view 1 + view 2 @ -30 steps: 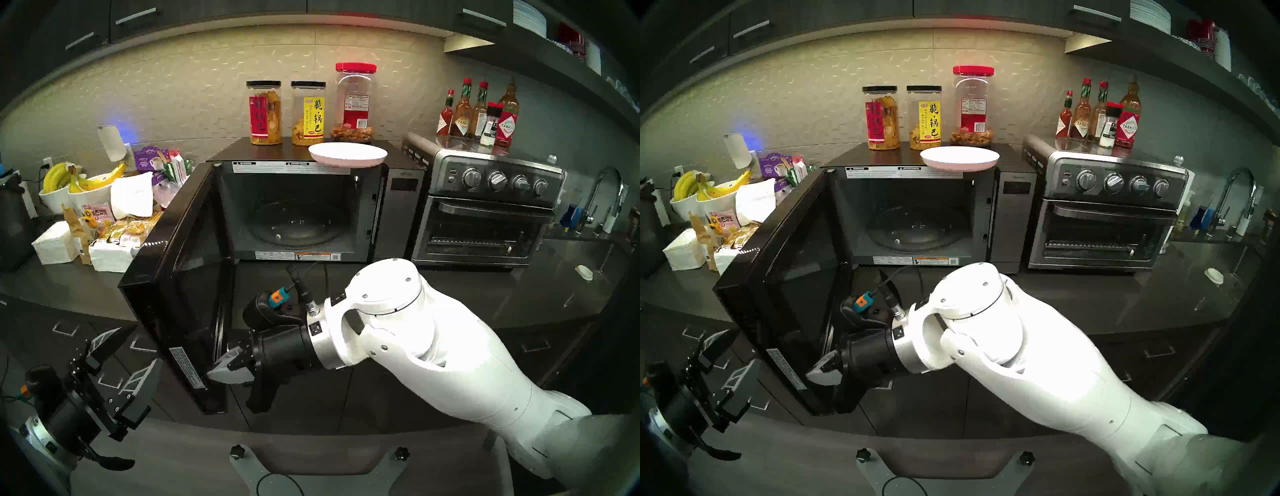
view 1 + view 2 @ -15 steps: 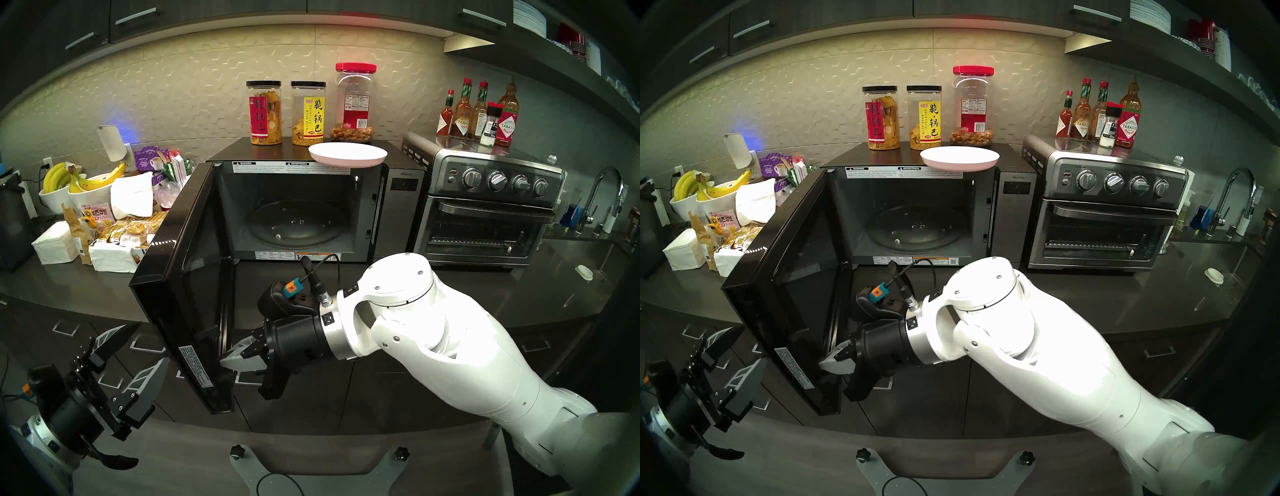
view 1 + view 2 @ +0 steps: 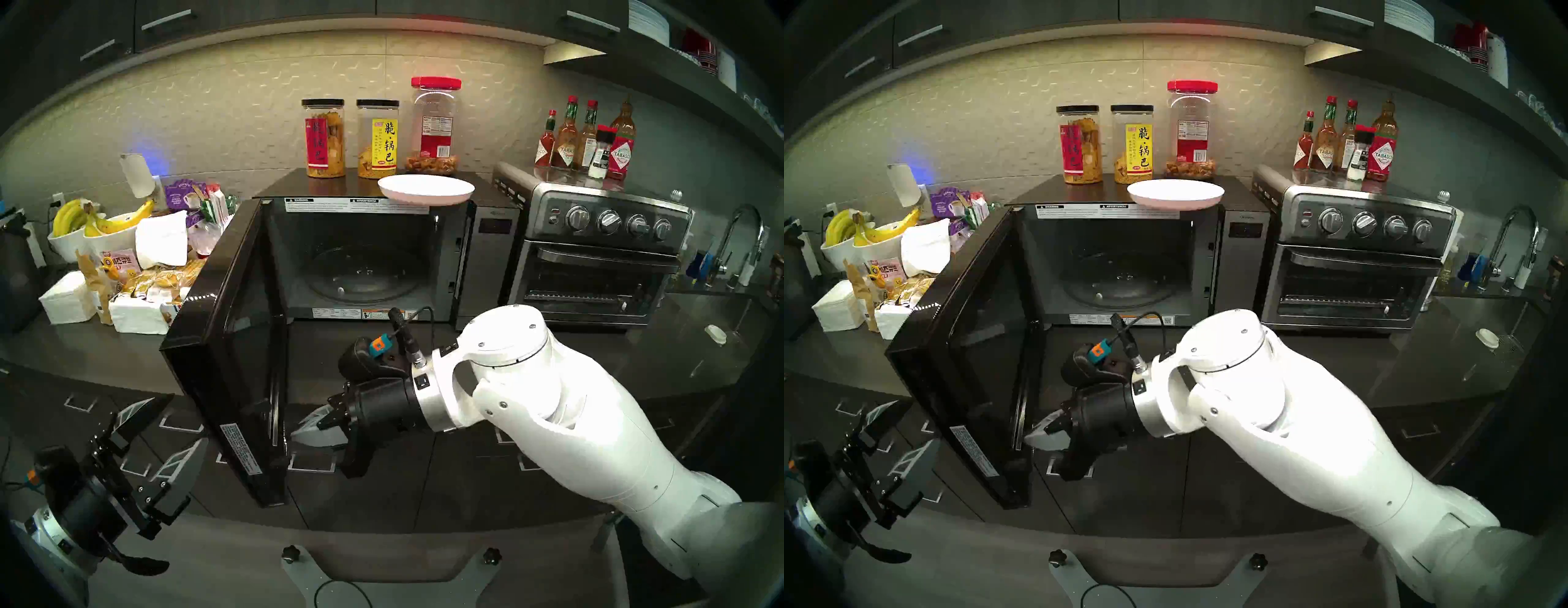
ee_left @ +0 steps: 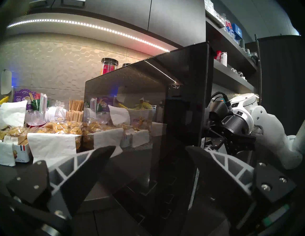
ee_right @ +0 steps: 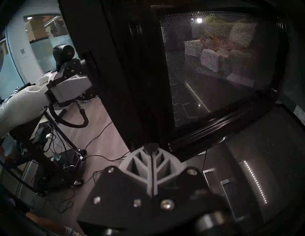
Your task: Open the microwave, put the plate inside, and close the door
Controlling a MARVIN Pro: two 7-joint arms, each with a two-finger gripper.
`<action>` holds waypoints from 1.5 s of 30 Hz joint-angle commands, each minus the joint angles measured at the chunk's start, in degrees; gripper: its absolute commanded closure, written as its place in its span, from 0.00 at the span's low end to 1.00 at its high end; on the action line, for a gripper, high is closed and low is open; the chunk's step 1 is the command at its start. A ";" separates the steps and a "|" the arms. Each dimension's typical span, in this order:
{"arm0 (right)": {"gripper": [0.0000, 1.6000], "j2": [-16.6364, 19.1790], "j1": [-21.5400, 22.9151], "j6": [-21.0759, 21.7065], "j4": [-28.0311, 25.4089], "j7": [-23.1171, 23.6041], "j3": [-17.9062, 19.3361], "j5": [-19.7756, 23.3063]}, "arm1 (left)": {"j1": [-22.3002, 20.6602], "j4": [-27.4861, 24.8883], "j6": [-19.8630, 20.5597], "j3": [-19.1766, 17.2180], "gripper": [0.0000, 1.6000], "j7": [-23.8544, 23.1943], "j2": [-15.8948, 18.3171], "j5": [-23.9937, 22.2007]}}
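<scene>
The black microwave stands with its cavity open and the glass turntable bare. Its door is swung out to the left, toward me. The white plate lies on top of the microwave and overhangs the front edge at the right. My right gripper is shut on nothing, its tips at the door's lower inner edge; I cannot tell whether they touch it. My left gripper hangs open low at the left, in front of the door's outer glass, holding nothing.
Three snack jars stand behind the plate. A steel toaster oven with sauce bottles on top sits to the right, and a sink faucet beyond it. Banana bowls, napkins and snack packs crowd the counter on the left.
My right arm has drawn back to the right, away from the door's inner side. The door has swung slightly back toward the microwave. The left gripper has barely shifted.
</scene>
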 commanded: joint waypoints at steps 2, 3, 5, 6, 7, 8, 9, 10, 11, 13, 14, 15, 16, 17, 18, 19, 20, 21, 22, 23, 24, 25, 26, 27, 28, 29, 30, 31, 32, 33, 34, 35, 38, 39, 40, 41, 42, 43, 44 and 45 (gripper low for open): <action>1.00 2.11 -0.28 -0.15 -0.44 0.70 3.04 1.79 | 0.16 -1.04 0.07 -0.12 0.00 0.14 -0.29 -0.05; 1.00 2.61 -0.33 -0.15 -0.38 0.85 3.65 2.00 | 0.15 -1.04 0.08 -0.12 0.00 0.12 -0.30 -0.04; 1.00 3.67 -0.39 -0.15 -0.20 1.30 4.88 2.47 | 0.13 -1.04 0.11 -0.14 0.00 0.10 -0.33 -0.03; 1.00 4.20 -0.40 -0.15 -0.11 1.52 5.45 2.65 | 0.12 -1.04 0.13 -0.15 0.00 0.09 -0.34 -0.03; 1.00 4.88 -0.48 -0.15 0.04 1.63 6.16 2.72 | 0.11 -1.04 0.14 -0.15 0.00 0.07 -0.36 -0.02; 1.00 5.50 -0.55 -0.15 0.22 1.95 6.78 2.91 | 0.10 -1.04 0.16 -0.16 0.00 0.06 -0.38 -0.02; 1.00 6.30 -0.69 -0.19 0.41 2.17 7.56 3.01 | 0.09 -1.04 0.18 -0.17 0.00 0.04 -0.39 -0.01; 1.00 7.03 -0.85 -0.34 0.63 2.56 8.26 3.20 | 0.08 -1.04 0.19 -0.17 0.00 0.03 -0.41 -0.01; 1.00 7.91 -1.03 -0.58 0.94 2.78 8.99 3.24 | 0.07 -1.04 0.21 -0.18 0.00 0.02 -0.42 0.00; 1.00 9.61 -1.58 -0.94 1.70 3.40 10.50 3.47 | 0.05 -1.04 0.24 -0.19 0.00 -0.01 -0.45 0.01; 1.00 10.46 -1.88 -1.22 2.12 3.86 11.20 3.61 | 0.04 -1.04 0.25 -0.20 0.00 -0.03 -0.47 0.02; 1.00 11.30 -2.23 -1.40 2.70 4.00 11.91 3.63 | 0.03 -1.04 0.26 -0.20 0.00 -0.04 -0.47 0.03; 1.00 12.14 -2.66 -1.73 3.19 4.43 12.63 3.74 | 0.02 -1.04 0.28 -0.21 0.00 -0.05 -0.49 0.03; 1.00 12.47 -3.32 -1.73 3.93 4.80 13.77 3.84 | 0.01 -1.04 0.29 -0.21 0.00 -0.07 -0.50 0.04; 1.00 13.83 -3.54 -2.21 4.24 5.23 14.25 4.23 | 0.00 -1.04 0.30 -0.22 0.00 -0.08 -0.51 0.04; 1.00 13.69 -4.26 -2.14 4.97 5.47 15.46 4.04 | 0.00 -1.04 0.32 -0.22 0.00 -0.10 -0.52 0.05; 1.00 15.56 -4.61 -2.96 5.17 6.17 15.93 4.60 | -0.01 -1.04 0.33 -0.23 0.00 -0.11 -0.54 0.06; 1.00 15.18 -5.35 -2.63 5.87 6.47 17.15 4.34 | -0.02 -1.04 0.34 -0.23 0.00 -0.13 -0.55 0.07; 1.00 15.99 -5.88 -3.00 6.26 7.10 17.91 4.56 | -0.03 -1.04 0.35 -0.24 0.00 -0.14 -0.56 0.07; 1.00 17.28 -6.38 -3.49 6.63 7.77 18.67 4.98 | -0.03 -1.04 0.36 -0.25 0.00 -0.16 -0.58 0.08; 1.00 17.51 -6.93 -3.53 7.13 8.31 19.55 5.06 | -0.04 -1.04 0.37 -0.25 0.00 -0.18 -0.59 0.09; 1.00 18.23 -7.38 -3.70 7.76 8.87 20.33 5.37 | -0.05 -1.04 0.38 -0.26 0.00 -0.19 -0.60 0.09; 1.00 19.71 -7.77 -4.47 8.11 9.68 20.81 5.80 | -0.06 -1.04 0.39 -0.26 0.00 -0.21 -0.62 0.10; 1.00 18.88 -8.49 -4.19 9.06 10.13 22.13 5.40 | -0.06 -1.04 0.40 -0.27 0.00 -0.22 -0.63 0.10; 1.00 20.42 -8.82 -4.93 9.41 10.85 22.44 5.91 | -0.07 -1.04 0.41 -0.27 0.00 -0.23 -0.65 0.11; 1.00 21.74 -9.23 -5.61 9.92 11.63 22.88 6.26 | -0.08 -1.04 0.42 -0.28 0.00 -0.25 -0.66 0.11; 0.78 21.18 -9.98 -5.69 10.68 12.37 24.05 5.99 | -0.09 -1.04 0.43 -0.28 0.00 -0.26 -0.68 0.12; 0.70 22.23 -10.25 -6.09 11.07 12.94 24.37 6.37 | -0.09 -1.04 0.44 -0.29 0.00 -0.27 -0.69 0.12; 0.51 23.19 -10.74 -6.78 11.42 13.87 24.86 6.62 | -0.10 -1.04 0.45 -0.29 0.00 -0.28 -0.70 0.13; 0.22 23.62 -11.40 -7.27 11.88 14.92 25.72 6.74 | -0.11 -1.04 0.46 -0.30 0.00 -0.30 -0.72 0.13; 0.00 24.54 -11.90 -7.94 12.14 15.80 26.18 7.04 | -0.12 -1.04 0.47 -0.30 0.00 -0.31 -0.73 0.14; 0.00 24.88 -12.34 -8.23 12.47 16.51 26.74 7.18 | -0.12 -1.04 0.48 -0.31 0.00 -0.32 -0.74 0.14; 0.00 26.91 -14.08 -10.42 13.42 19.59 28.30 7.80 | -0.15 -1.04 0.50 -0.32 0.00 -0.35 -0.78 0.15; 0.00 27.46 -14.61 -11.03 13.72 20.50 28.79 7.98 | -0.16 -1.04 0.51 -0.32 0.00 -0.36 -0.80 0.16; 0.00 27.79 -14.87 -11.27 13.88 20.89 29.06 8.05 | -0.16 -1.04 0.52 -0.32 0.00 -0.37 -0.80 0.16; 0.00 28.28 -15.40 -12.05 14.23 21.82 29.51 8.13 | -0.17 -1.04 0.52 -0.33 0.00 -0.37 -0.81 0.17; 0.00 28.68 -15.88 -12.80 14.55 22.70 29.93 8.19 | -0.18 -1.04 0.53 -0.33 0.00 -0.38 -0.83 0.17; 0.00 28.95 -16.26 -13.45 14.89 23.35 30.37 8.30 | -0.19 -1.04 0.54 -0.33 0.00 -0.39 -0.84 0.17; 0.00 29.30 -16.75 -14.40 15.26 24.32 30.87 8.38 | -0.20 -1.04 0.55 -0.33 0.00 -0.40 -0.85 0.18; 0.00 29.60 -17.00 -14.87 15.50 25.03 31.28 8.57 | -0.20 -1.04 0.55 -0.33 0.00 -0.40 -0.86 0.18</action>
